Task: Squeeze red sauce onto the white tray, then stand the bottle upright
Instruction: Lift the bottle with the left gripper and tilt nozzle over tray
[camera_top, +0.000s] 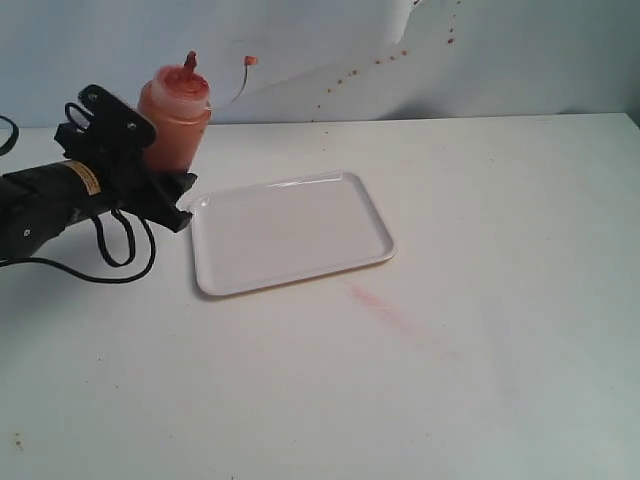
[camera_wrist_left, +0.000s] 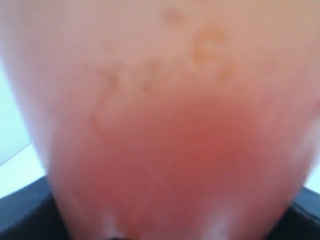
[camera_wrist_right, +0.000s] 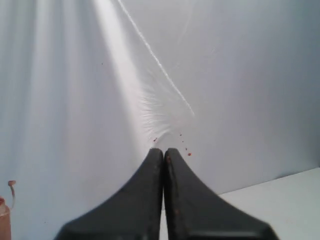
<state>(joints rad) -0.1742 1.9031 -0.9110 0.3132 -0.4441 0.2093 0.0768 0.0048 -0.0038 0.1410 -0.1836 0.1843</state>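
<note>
The bottle (camera_top: 176, 115) is held upright above the table left of the white tray (camera_top: 290, 232), its red nozzle up and its small tethered cap hanging off to the right. My left gripper (camera_top: 165, 182) is shut on its lower body and hides the base. In the left wrist view the blurred red-orange bottle (camera_wrist_left: 165, 125) fills almost the whole picture. The tray lies flat and bare; no red sauce shows on it. My right gripper (camera_wrist_right: 164, 152) is shut on nothing, faces the back wall, and is out of the exterior view.
A faint pink smear (camera_top: 378, 302) marks the table just in front of the tray's right corner. Small red specks (camera_top: 378, 62) dot the white back wall. A black cable (camera_top: 110, 250) loops under my left arm.
</note>
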